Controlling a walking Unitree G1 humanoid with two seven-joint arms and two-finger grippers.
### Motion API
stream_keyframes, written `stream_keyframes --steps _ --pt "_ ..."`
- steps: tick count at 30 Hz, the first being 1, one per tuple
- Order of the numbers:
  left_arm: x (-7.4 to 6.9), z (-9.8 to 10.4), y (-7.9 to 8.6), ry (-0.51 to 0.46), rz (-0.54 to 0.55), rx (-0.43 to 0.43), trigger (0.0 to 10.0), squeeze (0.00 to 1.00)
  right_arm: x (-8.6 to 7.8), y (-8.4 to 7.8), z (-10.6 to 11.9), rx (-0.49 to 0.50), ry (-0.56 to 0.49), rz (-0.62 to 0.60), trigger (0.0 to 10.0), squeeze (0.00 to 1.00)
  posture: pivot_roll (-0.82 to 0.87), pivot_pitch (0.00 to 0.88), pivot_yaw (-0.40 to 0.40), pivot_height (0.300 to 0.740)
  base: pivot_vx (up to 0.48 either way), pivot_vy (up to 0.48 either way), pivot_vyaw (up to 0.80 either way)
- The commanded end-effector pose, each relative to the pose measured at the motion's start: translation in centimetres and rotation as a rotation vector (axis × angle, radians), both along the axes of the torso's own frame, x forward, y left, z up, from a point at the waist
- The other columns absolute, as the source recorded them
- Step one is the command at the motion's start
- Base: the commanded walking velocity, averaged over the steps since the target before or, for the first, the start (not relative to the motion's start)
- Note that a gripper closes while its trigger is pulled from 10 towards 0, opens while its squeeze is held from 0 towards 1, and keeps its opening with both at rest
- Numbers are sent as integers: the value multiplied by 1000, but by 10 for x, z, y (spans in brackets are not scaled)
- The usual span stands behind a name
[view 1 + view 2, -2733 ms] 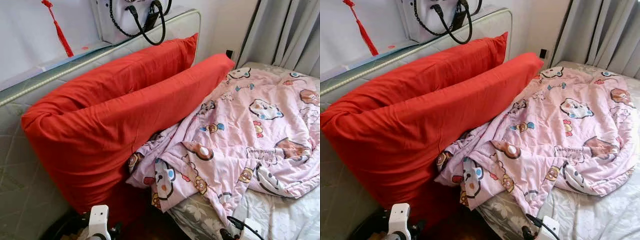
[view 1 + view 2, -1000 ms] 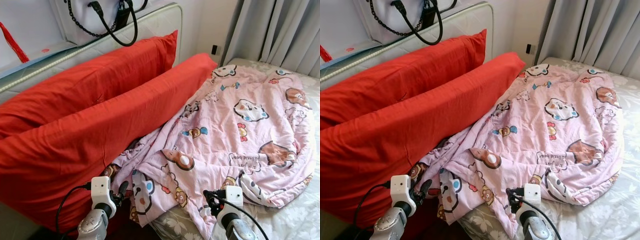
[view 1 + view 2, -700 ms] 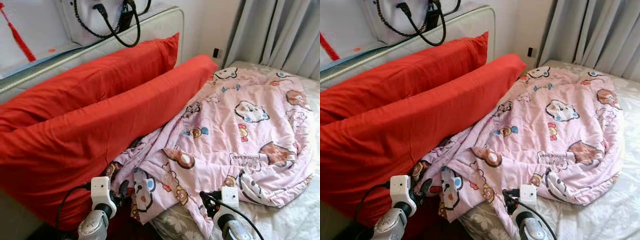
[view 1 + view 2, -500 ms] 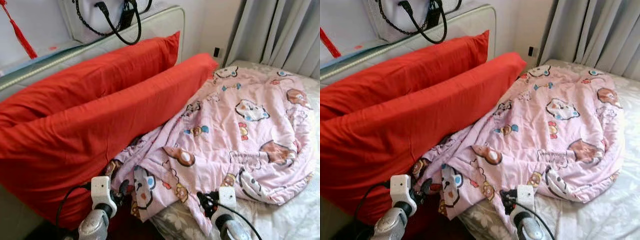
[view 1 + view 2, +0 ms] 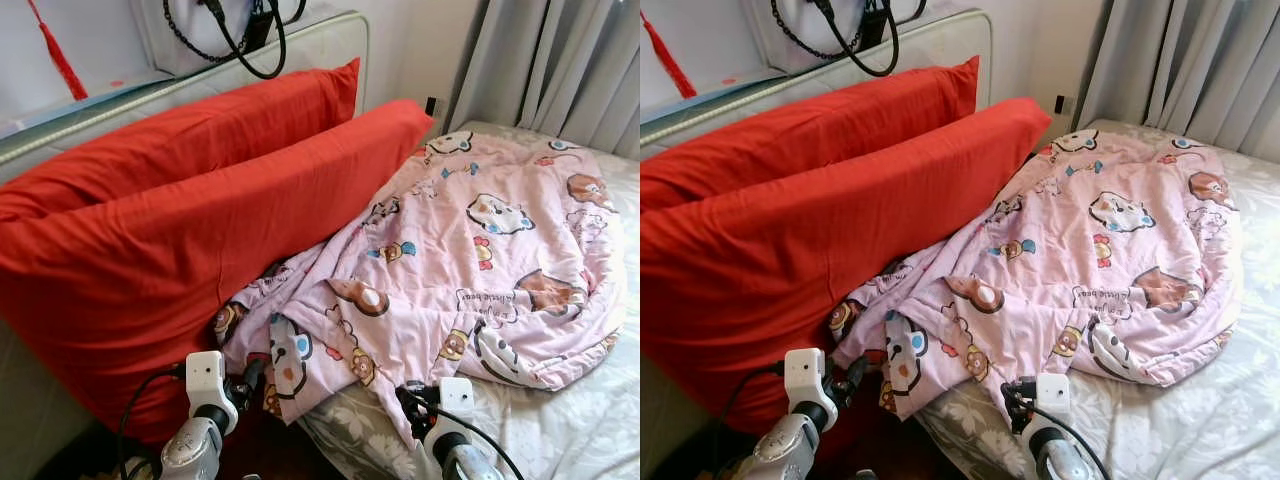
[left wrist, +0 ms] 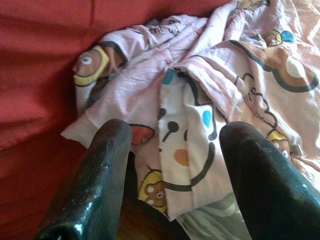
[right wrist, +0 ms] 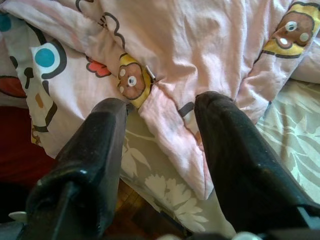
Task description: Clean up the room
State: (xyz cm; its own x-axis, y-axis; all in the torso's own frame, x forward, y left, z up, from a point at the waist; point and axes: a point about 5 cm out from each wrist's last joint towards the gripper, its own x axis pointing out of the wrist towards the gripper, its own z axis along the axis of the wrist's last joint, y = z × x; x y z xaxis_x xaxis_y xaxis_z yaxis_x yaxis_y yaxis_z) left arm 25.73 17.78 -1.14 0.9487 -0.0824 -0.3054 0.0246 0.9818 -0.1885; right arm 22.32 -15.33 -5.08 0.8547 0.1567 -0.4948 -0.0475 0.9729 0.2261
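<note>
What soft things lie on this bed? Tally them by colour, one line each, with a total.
Red folded bedding: 1
Pink cartoon-print blanket: 1
Total: 2

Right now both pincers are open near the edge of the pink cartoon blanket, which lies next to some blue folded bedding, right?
Not quite: the folded bedding is red, not blue, as the left eye view shows. The rest holds: the left pincer and right pincer are open near the pink cartoon blanket's edge.
</note>
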Motion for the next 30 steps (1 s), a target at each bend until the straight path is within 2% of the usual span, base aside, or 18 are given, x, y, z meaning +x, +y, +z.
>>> stream_keyframes --steps 1,14,19,30 --pt "-1 0 3 5 4 13 10000 0 -1 2 -2 9 16 3 10000 0 79 67 14 670 0 0 0" --pt "2 0 0 20 0 0 10000 0 -6 -4 -7 14 68 -28 10000 0 80 73 14 670 0 0 0" --pt "2 0 -1 16 0 -2 10000 0 -7 -5 -8 15 76 -34 10000 0 82 75 13 670 0 454 0" --pt "2 1 0 12 -9 4 10000 0 -13 -9 -13 11 127 -65 10000 0 87 78 14 670 0 0 0"
